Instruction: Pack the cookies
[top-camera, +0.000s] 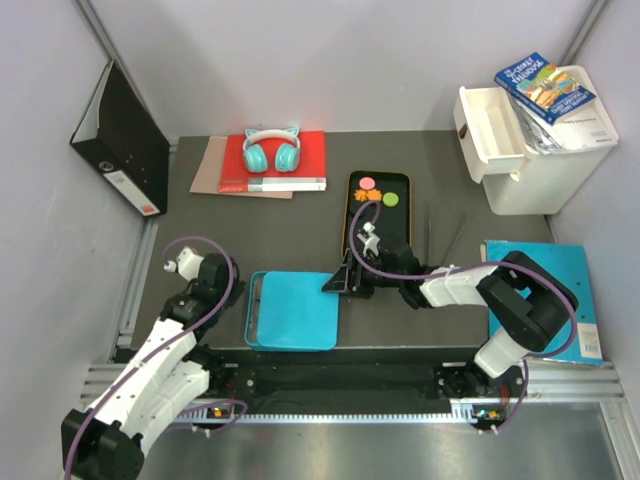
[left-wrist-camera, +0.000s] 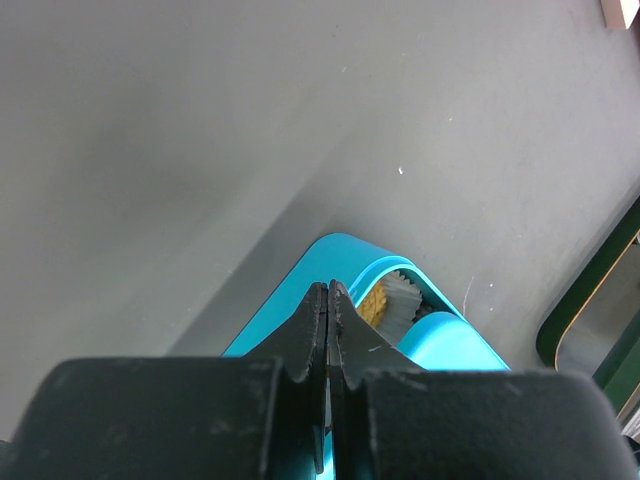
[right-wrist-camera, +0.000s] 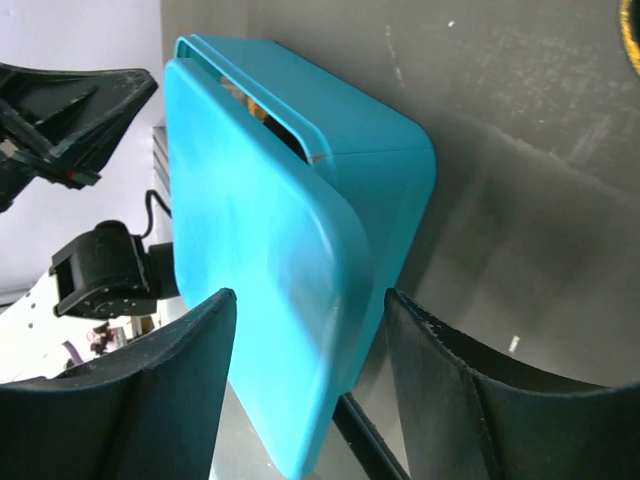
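Four loose cookies (top-camera: 367, 184), one pink, two orange and one green, lie on a black tray (top-camera: 347, 205) with an orange rim at the upper centre of the top view, set on the dark bench (top-camera: 280, 235). Below and left of the tray, near the bottom centre, sits a teal box (top-camera: 252, 310) with its lid (top-camera: 296, 312) resting on it slightly askew. Through the gap at the lid's edge, the left wrist view shows a packed cookie (left-wrist-camera: 374, 302), orange, beside a white crinkled paper cup (left-wrist-camera: 402, 295), so part of the packing looks done.

The right fingers (right-wrist-camera: 170, 390) stand well apart, one on each side of the lid's near edge, at the box's right side in the top view. A dark sliver shows between the lid and one finger, so they appear to straddle the lid rather than clamp it. The left fingers (left-wrist-camera: 318, 322) are pressed together with nothing between them, over the bench by the box's left corner.

The cookies look like thin, light, stiff discs, probably brittle and smooth-faced. Because they lie flat on the tray, they offer little height to catch. The likely hold is a gentle pinch across the rim, fingers lowered close to the tray, with each irregular orange one taken across its narrowest part. The lid looks like light, rigid, slippery plastic, best held by an overhanging edge.
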